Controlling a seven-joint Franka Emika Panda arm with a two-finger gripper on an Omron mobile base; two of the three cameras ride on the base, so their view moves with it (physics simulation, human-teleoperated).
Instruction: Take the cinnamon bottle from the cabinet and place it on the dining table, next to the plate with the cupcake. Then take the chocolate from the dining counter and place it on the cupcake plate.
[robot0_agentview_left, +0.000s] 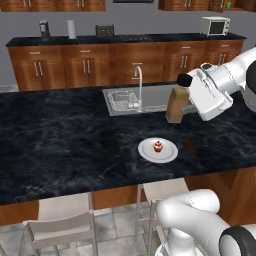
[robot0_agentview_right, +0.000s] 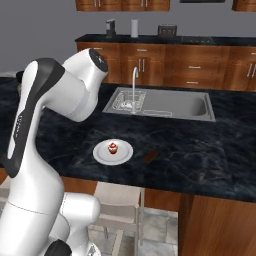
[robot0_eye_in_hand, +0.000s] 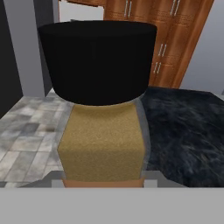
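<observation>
Spanning the scene below the end effector (robot0_agentview_left: 186, 95), the black marbled surface (robot0_agentview_left: 60, 145) of the dining table carries everything the coming move concerns. Held in the end effector is the cinnamon bottle (robot0_agentview_left: 177, 102), clamped at its body with the fingers closed on it; seen from the left base camera it hangs above the stone near the sink (robot0_agentview_left: 150, 97), its long axis close to upright with the black cap topmost, slightly tilted. From the hand camera the cinnamon bottle (robot0_eye_in_hand: 101, 131) sits right between the fingers, its sandy tan, squarish body narrowing under a broad, dark, round cap. The plate (robot0_agentview_left: 169, 152) lies below the end effector and nearer the robot's side, well apart from the bottle, so the placing appears to call for a descent toward the bare stone beside the sink. On the plate stands the cupcake (robot0_agentview_left: 158, 146), red-wrapped with a pale top. Smallest of all, the chocolate (robot0_agentview_right: 149, 156), a flat dark brown piece, rests on the stone just to the right of the plate.
</observation>
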